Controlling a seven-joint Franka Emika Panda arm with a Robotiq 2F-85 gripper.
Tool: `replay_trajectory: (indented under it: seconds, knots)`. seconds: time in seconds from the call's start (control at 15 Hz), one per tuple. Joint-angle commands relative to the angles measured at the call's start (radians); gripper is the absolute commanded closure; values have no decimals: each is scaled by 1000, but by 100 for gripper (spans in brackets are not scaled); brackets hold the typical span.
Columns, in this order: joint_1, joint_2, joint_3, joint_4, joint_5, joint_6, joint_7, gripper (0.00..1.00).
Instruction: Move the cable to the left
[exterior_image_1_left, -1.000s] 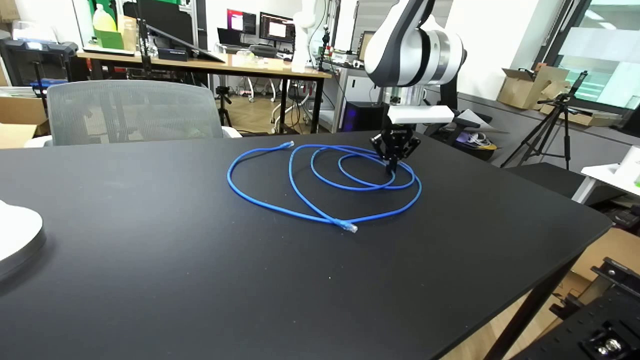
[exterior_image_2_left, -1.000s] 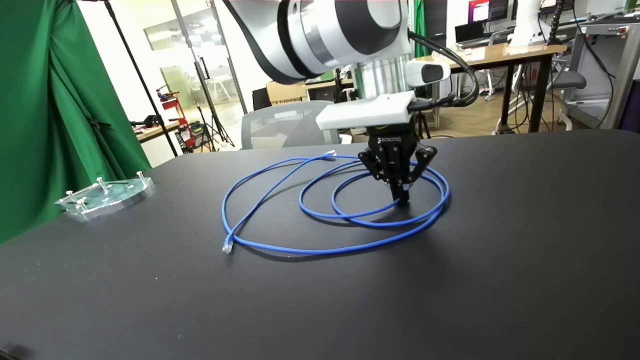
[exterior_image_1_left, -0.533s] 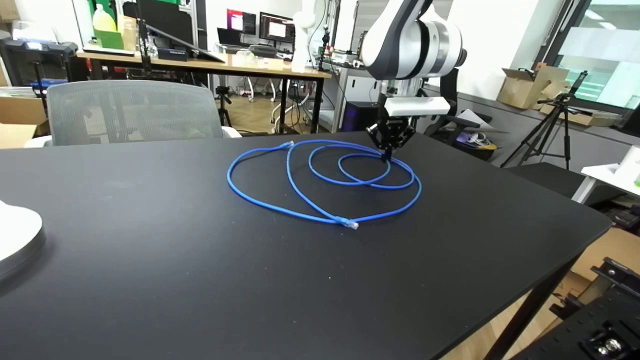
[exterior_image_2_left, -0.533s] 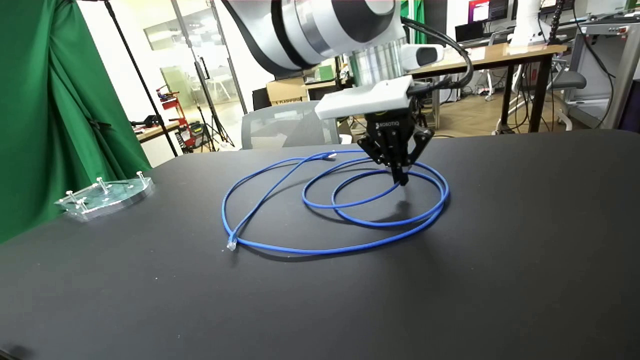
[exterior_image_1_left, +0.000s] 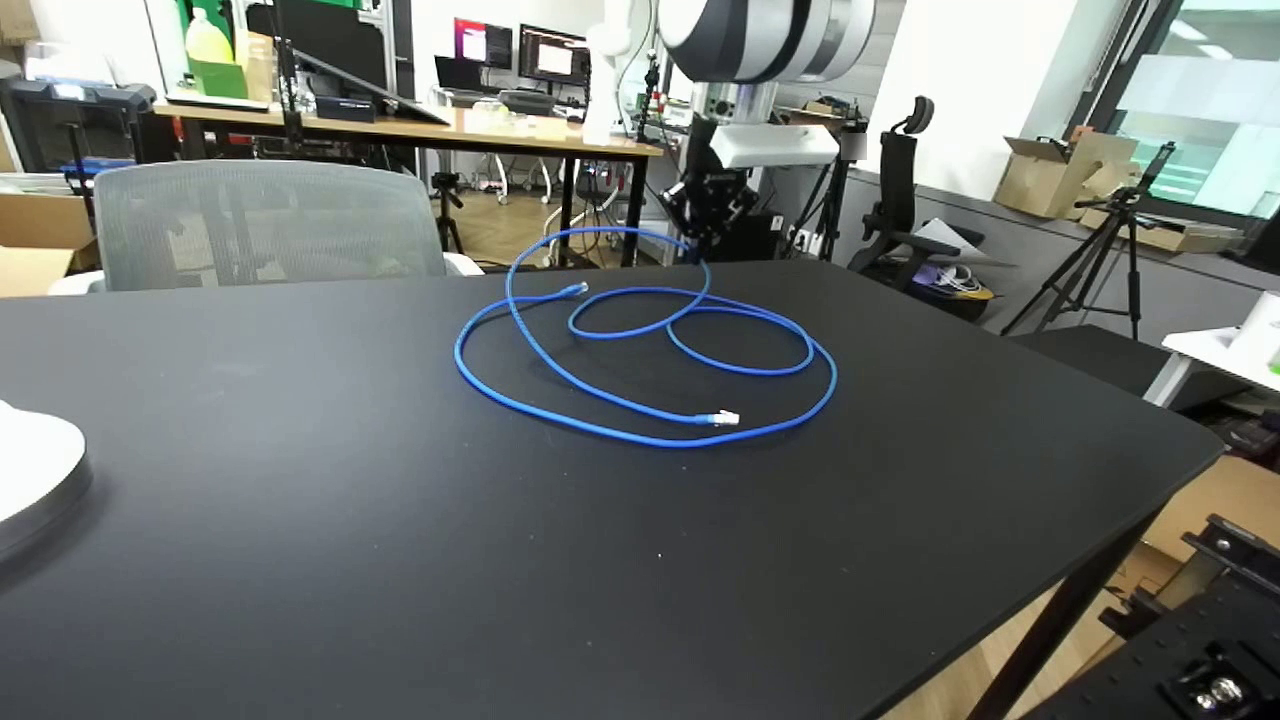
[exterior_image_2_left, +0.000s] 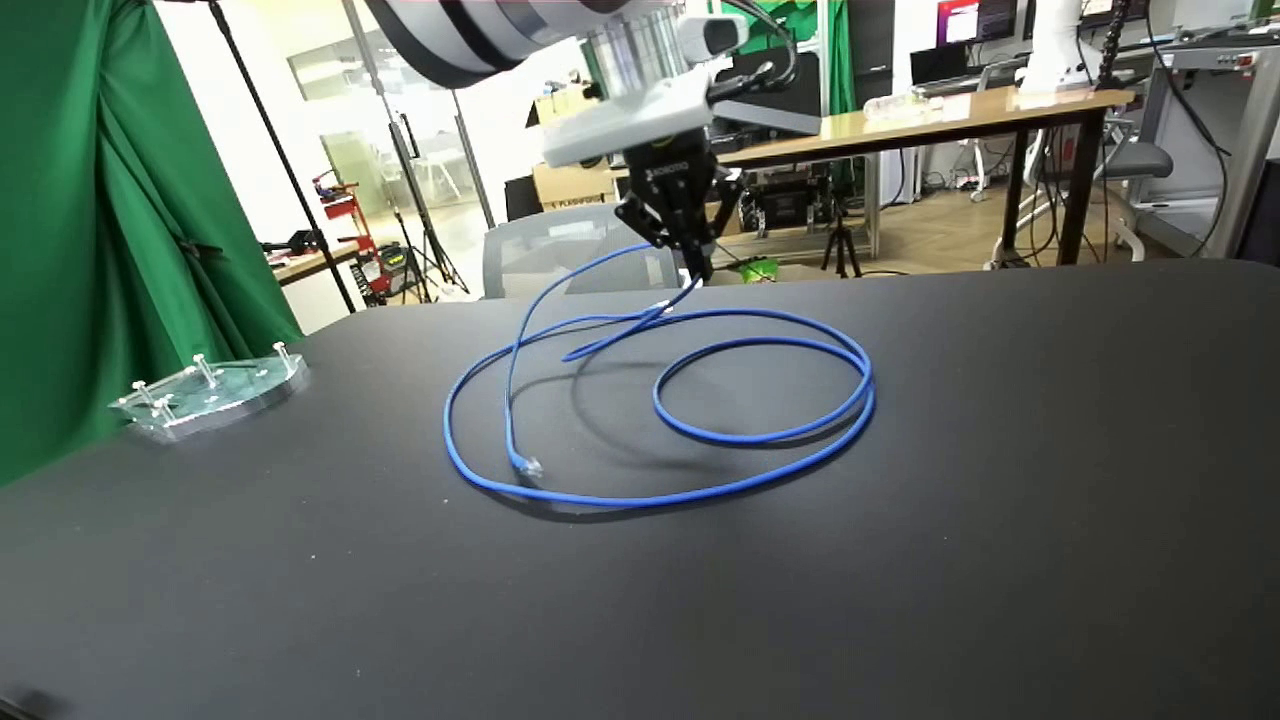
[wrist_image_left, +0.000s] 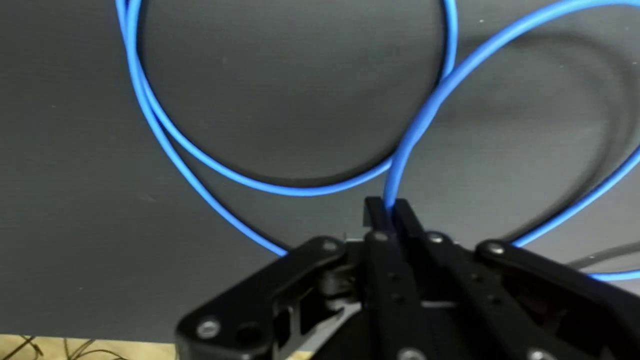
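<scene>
The bright-blue cable (exterior_image_1_left: 680, 443) lies in loose overlapping loops on the black table, also in an exterior view (exterior_image_2_left: 640, 502) and the wrist view (wrist_image_left: 300, 191). My gripper (exterior_image_1_left: 697, 252) is shut on one strand and holds it above the table near the far edge, also in an exterior view (exterior_image_2_left: 698, 268). In the wrist view the strand runs between the fingertips (wrist_image_left: 389, 205). A raised arc hangs from the fingers; the other loops rest on the table. One pale connector tip (exterior_image_1_left: 725, 418) is at the near side, the other tip (exterior_image_1_left: 580, 289) near the far edge.
The black table (exterior_image_1_left: 400, 560) fills the foreground. A clear plate with upright bolts (exterior_image_2_left: 215, 390) sits on it by a green curtain (exterior_image_2_left: 120, 230). A white rounded object (exterior_image_1_left: 35, 470) stands at an exterior view's left edge. A grey mesh chair (exterior_image_1_left: 270, 225) stands behind the far edge.
My gripper has risen and moved left in both exterior views, with the cable strand in it. Part of the cable has lifted into an arc, and the near connector tip has shifted.
</scene>
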Motion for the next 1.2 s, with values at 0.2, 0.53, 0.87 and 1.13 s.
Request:
replay_trajectory:
  seconds: [0.2, 0.53, 0.87, 1.13]
  knots:
    - [-61, -19, 169, -40, 106, -32, -185, 98]
    - [-37, 34, 167, -36, 103, -94, -186, 98]
    - [2, 88, 101, -27, 82, -103, -77, 69]
    - [20, 86, 69, -43, 90, -119, 2, 49]
